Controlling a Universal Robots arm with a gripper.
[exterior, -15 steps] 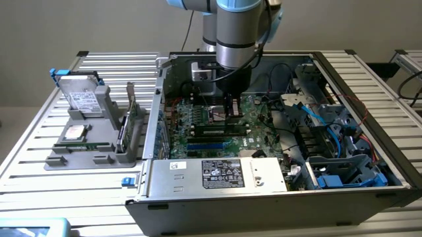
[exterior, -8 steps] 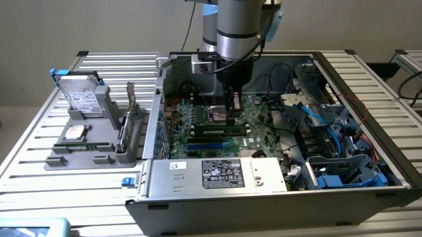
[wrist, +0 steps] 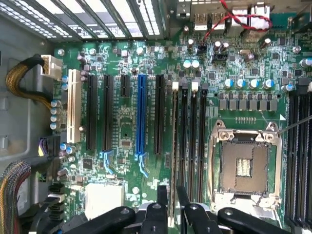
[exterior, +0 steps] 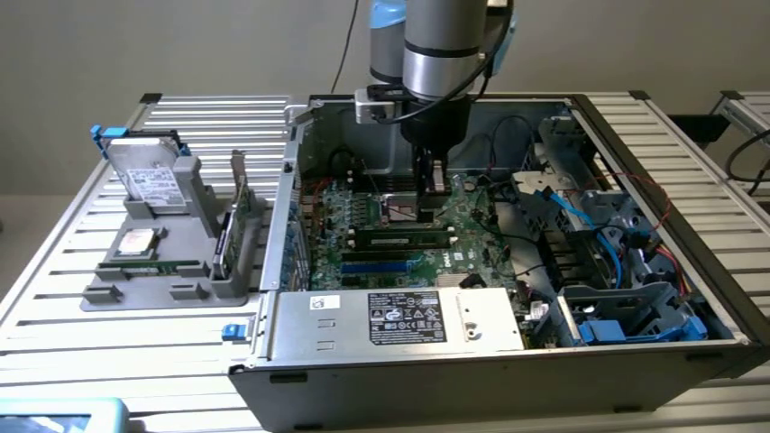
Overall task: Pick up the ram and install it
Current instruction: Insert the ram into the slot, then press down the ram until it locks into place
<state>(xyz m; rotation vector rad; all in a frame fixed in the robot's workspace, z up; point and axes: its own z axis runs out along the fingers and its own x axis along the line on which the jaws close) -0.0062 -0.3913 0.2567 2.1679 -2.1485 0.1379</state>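
Ram (wrist: 174, 146), slim and long, shows its thin green-gold edge. The pincer (wrist: 171, 192) is part open around it, and it stands in one of the black memory slots (wrist: 194, 146), beside the processor socket (wrist: 243, 163). In the exterior view it is at twelve o'clock from the labelled metal box (exterior: 403, 317).

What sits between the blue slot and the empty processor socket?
In the wrist view, one black slot and a bank of narrow memory slots lie between the blue slot and the socket.
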